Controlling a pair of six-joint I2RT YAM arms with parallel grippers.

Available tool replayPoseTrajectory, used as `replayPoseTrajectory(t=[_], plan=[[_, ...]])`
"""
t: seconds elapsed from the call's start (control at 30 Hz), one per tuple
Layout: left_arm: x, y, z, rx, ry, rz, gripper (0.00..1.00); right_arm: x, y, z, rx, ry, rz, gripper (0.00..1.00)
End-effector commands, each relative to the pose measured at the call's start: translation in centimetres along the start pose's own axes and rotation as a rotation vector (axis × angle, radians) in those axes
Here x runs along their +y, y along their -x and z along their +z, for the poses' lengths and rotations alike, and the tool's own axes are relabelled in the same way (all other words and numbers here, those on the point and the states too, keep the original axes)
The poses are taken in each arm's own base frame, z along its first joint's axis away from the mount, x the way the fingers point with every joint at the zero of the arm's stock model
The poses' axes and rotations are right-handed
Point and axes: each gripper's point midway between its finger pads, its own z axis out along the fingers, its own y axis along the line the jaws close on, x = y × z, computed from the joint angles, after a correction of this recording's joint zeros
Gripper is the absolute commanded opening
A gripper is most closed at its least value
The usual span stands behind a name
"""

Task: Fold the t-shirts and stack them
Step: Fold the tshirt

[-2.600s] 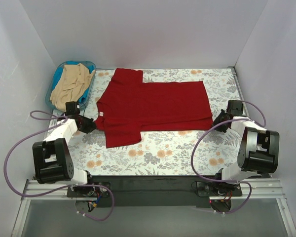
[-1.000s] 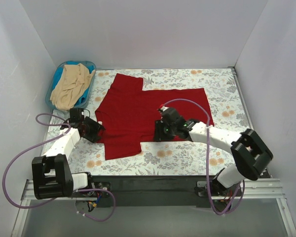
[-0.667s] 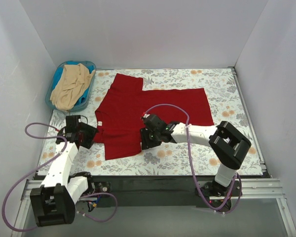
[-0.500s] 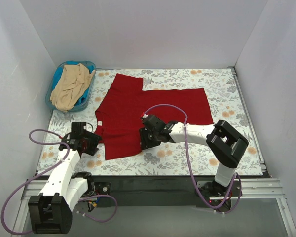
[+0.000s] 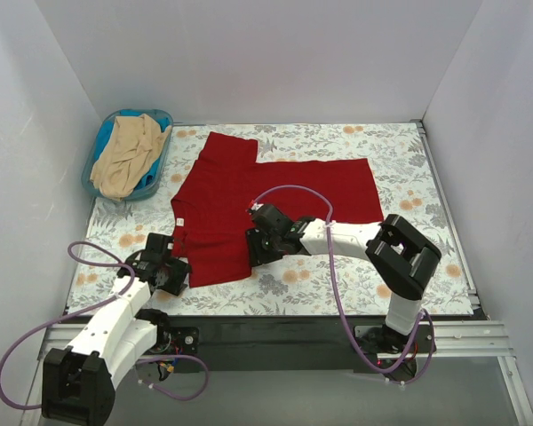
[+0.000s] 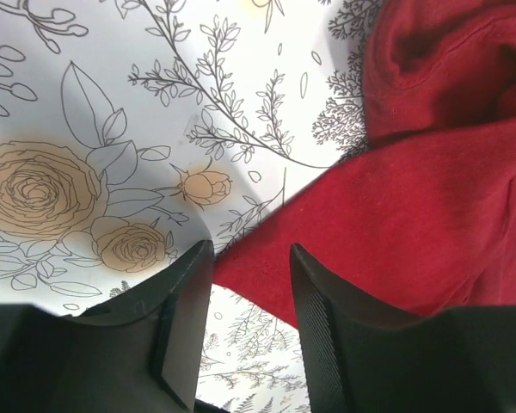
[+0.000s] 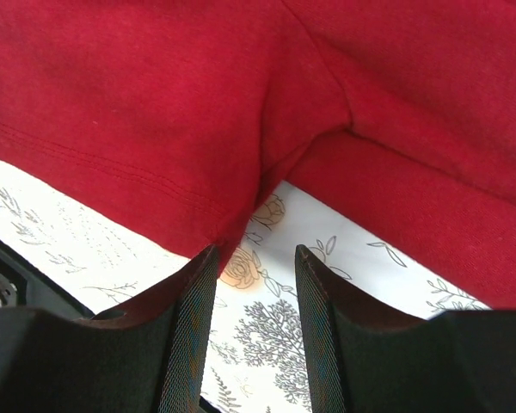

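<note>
Left tool (image 5: 176,270) shifted nearward; basket (image 5: 153,177) holds beige shirt (image 5: 124,155), seemingly crumpled.

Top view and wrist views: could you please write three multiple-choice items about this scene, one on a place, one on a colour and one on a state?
1. Where does the beige t-shirt lie?
A) in the blue basket
B) on the floor
C) on a shelf

2. What colour is the spread t-shirt on the table?
A) blue
B) dark red
C) green

3. How do the left arm's jaws stand?
A) shut tight
B) out of every view
C) apart

Answers:
1 A: beige cloth fills the basket at the far left corner.
2 B: red cloth covers the middle of the floral table.
3 C: the left wrist view shows the table and the shirt's corner between them.
</note>
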Motion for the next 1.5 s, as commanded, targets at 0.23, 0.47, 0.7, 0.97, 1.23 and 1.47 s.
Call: replayPoseTrajectory(t=[0.23,0.47,0.7,0.97,1.23,1.47], plan=[[0.8,-0.7,0.9,0.003,0.021,0.014,0.32,2.3,0.9,0.4,-0.028,0.038,-0.005,0.48],[0.7,-0.9,1.1,0.014,0.015,0.032,0.08,2.5,0.9,-0.1,-0.046,0.038,0.009,0.47],[-0.3,-0.7,0.6,0.007,-0.018,0.048,0.0,2.7,0.7,-0.2,-0.046,0.038,0.023,0.48],[-0.3,-1.0,0.7,0.025,-0.025,0.062,0.0,3.1,1.4,-1.0,-0.094,0.034,0.03,0.47],[-0.7,-1.2,0.6,0.035,-0.049,0.062,0.0,2.7,0.1,0.2,-0.055,0.015,0.035,0.47],[-1.7,-1.1,-0.1,0.037,-0.08,0.07,0.0,2.1,-0.1,0.4,-0.054,-0.003,0.037,0.4]])
